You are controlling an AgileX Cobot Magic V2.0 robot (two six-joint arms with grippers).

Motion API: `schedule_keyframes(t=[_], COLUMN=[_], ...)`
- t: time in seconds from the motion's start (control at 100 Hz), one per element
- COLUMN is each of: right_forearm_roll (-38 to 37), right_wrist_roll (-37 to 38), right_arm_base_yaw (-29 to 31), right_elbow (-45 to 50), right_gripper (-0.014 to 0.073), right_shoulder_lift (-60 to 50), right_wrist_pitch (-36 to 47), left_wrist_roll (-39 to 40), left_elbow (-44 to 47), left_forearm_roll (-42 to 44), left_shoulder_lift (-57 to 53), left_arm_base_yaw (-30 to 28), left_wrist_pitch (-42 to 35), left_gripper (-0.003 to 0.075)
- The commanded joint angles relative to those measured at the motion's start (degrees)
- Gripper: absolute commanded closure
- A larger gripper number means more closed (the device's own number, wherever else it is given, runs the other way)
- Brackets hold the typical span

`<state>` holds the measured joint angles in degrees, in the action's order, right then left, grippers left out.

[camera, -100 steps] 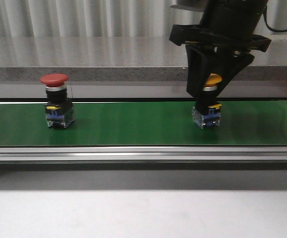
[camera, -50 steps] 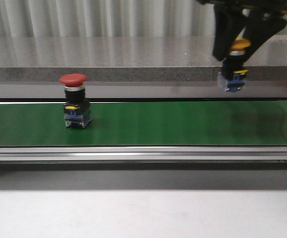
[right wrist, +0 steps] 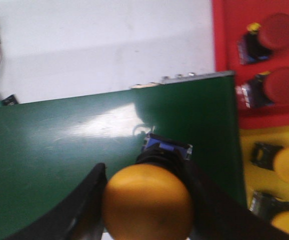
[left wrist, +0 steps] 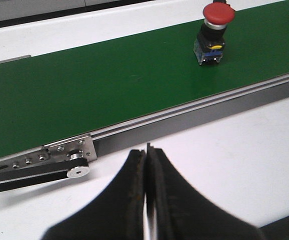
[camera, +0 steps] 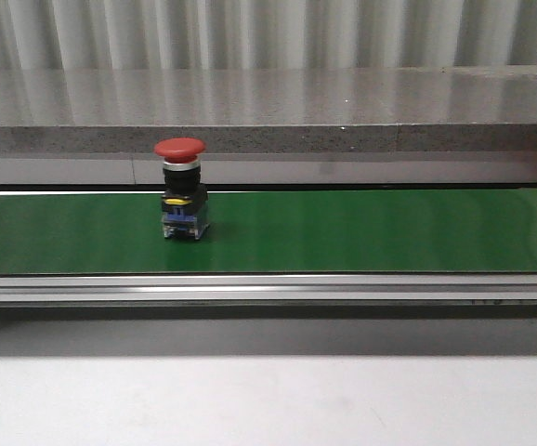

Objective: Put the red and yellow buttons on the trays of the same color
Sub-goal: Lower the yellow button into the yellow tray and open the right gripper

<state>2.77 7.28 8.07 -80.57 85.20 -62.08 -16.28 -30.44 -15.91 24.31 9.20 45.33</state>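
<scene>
Well, the right gripper (right wrist: 147, 200) has its two dark fingers clamped on a yellow button (right wrist: 148, 202), whose domed cap fills the lower middle of the right wrist frame; its blue-and-black body pokes out past the cap, over the green belt (right wrist: 59, 150); at the right edge of that frame sit a red tray (right wrist: 224, 50) with two red-capped buttons lying in it and, below it, a yellow tray (right wrist: 249, 170) with two yellow ones. The arm itself is out of the front frame.

A red button (camera: 181, 201) stands upright on the belt, left of centre in the front frame and at the upper right of the left wrist frame; nothing touches it. The left gripper (left wrist: 146, 195) sits at the bottom centre of its frame over the white table (left wrist: 224, 150), fingers pressed together on nothing, well apart from that button.

These buttons look like hard plastic and metal; stiff, not fragile, light enough for one gripper; the wide mushroom cap makes them top-heavy and the cap's smooth dome would likely slip. I would judge the safest hold is across the narrower neck or the boxy body beneath the cap, so the cap overhangs the fingers and stops it dropping through; a nudge at the cap could tip it over.
</scene>
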Motion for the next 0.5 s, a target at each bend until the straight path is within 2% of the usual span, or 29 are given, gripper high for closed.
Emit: schedule_keyframes(t=[0.0,0.25,0.49], right_forearm_roll=[-0.62,-0.62,-0.62], right_wrist_roll=[0.23,1.85,4.86], right_arm_base_yaw=[5.26,19.14,28.15], right_elbow=[-0.18,3.32,8.29], right_gripper=[0.0429,0.0429,0.0429], right_shoulder_lift=[-2.89,-3.0,-2.5], right_wrist_pitch=[1.69,3.5,10.06], left_wrist_roll=[0.4,0.4,0.4], left_elbow=[-1.58,-1.58,-1.58], left_forearm_roll=[-1.46,-1.46,-1.46], left_shoulder_lift=[0.42,0.42,0.42], left_arm_base_yaw=[0.47,0.47,0.47], left_wrist_pitch=[-3.72,-3.72,-3.72], left_gripper=[0.074,0.074,0.074])
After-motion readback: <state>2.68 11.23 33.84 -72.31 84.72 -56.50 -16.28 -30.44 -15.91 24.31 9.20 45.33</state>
